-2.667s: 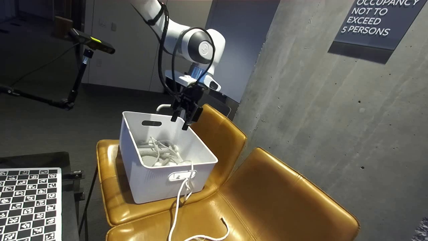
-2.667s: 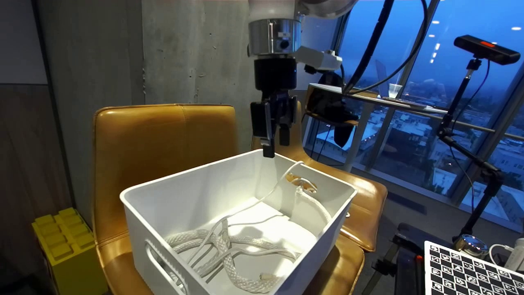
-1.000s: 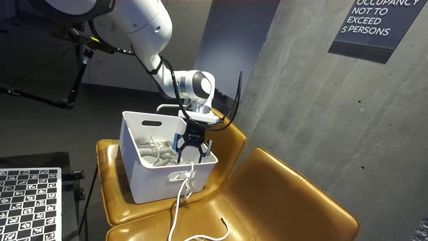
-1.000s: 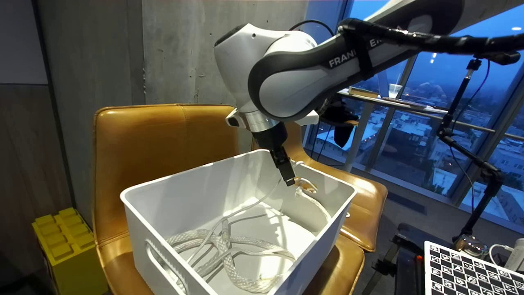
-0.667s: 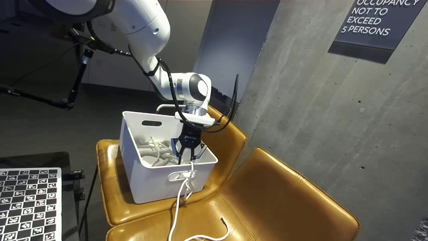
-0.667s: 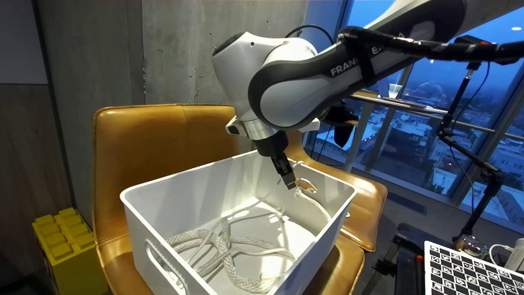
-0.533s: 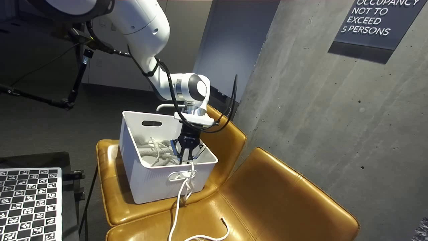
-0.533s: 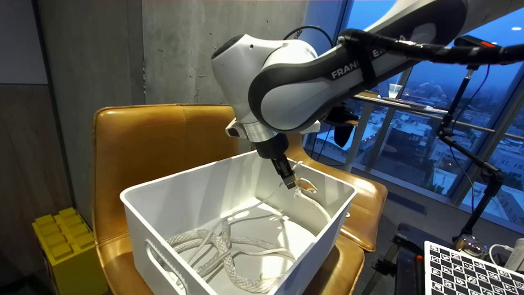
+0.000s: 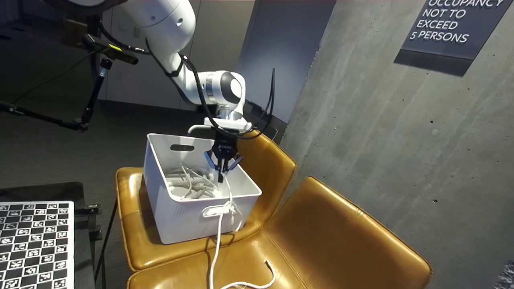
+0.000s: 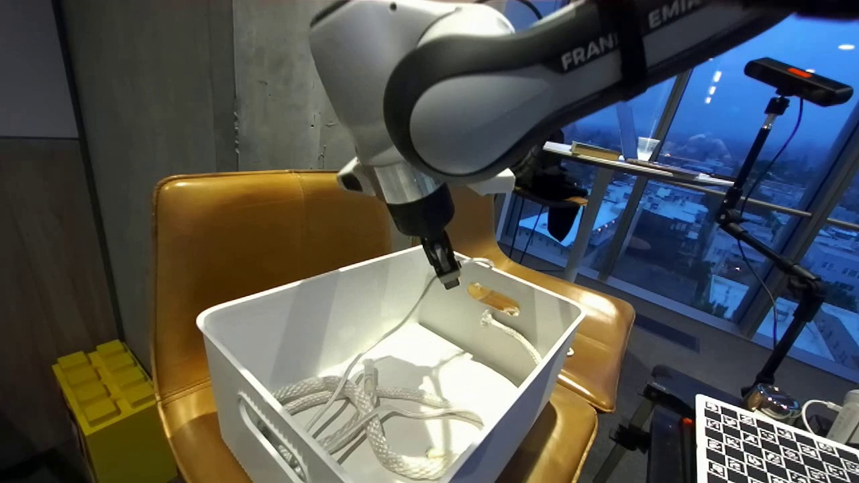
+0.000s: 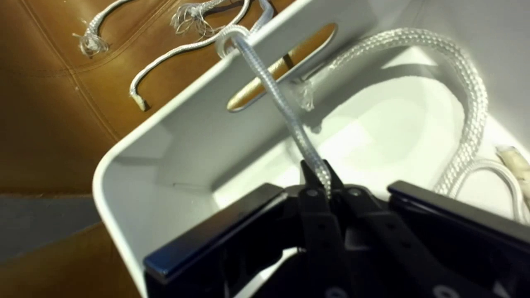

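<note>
Clamping a thin white rope (image 11: 281,101), the gripper (image 11: 317,167) hangs over the white bin (image 9: 182,220). The rope crosses the bin's rim; thicker rope (image 11: 479,99) lies inside.

Fingers (image 11: 309,178) swallow the thin rope (image 11: 286,109)!

Past the grip, the gripper (image 11: 319,171) covers it in the wrist view. An exterior view chops the arm (image 10: 496,114) at the top, and the white bin (image 10: 329,322) has its nearest corner sliced off below! That tangle (image 9: 231,206) by the bin's handle slot (image 9: 213,211)? The wrist view shows a loop there!
</note>
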### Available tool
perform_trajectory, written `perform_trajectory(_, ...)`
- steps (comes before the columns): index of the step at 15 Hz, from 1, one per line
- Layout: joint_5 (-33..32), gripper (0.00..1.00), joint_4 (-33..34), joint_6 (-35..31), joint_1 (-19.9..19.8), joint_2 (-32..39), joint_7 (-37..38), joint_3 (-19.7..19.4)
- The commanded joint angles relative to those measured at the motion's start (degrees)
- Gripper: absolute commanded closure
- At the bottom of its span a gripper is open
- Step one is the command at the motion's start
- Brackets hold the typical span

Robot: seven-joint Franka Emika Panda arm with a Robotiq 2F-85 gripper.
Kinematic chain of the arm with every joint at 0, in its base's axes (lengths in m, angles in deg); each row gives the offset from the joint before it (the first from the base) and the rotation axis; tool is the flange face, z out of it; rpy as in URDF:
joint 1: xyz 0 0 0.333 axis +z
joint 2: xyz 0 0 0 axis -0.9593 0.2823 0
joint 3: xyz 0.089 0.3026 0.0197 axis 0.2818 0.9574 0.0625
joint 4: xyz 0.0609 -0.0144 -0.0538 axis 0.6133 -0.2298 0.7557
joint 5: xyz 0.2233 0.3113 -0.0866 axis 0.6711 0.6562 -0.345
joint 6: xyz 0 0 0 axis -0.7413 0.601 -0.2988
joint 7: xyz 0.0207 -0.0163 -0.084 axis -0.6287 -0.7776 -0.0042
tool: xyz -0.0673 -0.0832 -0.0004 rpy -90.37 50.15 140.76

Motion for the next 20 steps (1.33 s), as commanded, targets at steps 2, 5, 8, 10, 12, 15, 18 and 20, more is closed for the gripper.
perform_trajectory(2,4.20,0.99,7.32,6.08,2.93,-4.43,3.08,2.45)
perform_trajectory(5,7.62,0.99,15.42,10.83,5.23,-5.42,5.32,3.76)
perform_trajectory(8,9.05,0.99,21.52,13.65,7.38,-4.43,7.82,3.90)
perform_trajectory(10,9.70,0.99,23.99,14.79,8.54,-3.67,9.53,3.77)
perform_trajectory(12,10.35,0.99,24.74,14.82,9.09,-3.16,11.20,3.88)
perform_trajectory(15,10.89,0.99,26.79,15.47,10.26,-1.40,13.73,3.93)
perform_trajectory(18,12.65,0.99,27.84,15.46,10.55,0.33,15.90,4.28)
perform_trajectory(20,14.29,0.99,26.55,13.93,9.95,1.01,17.22,4.40)
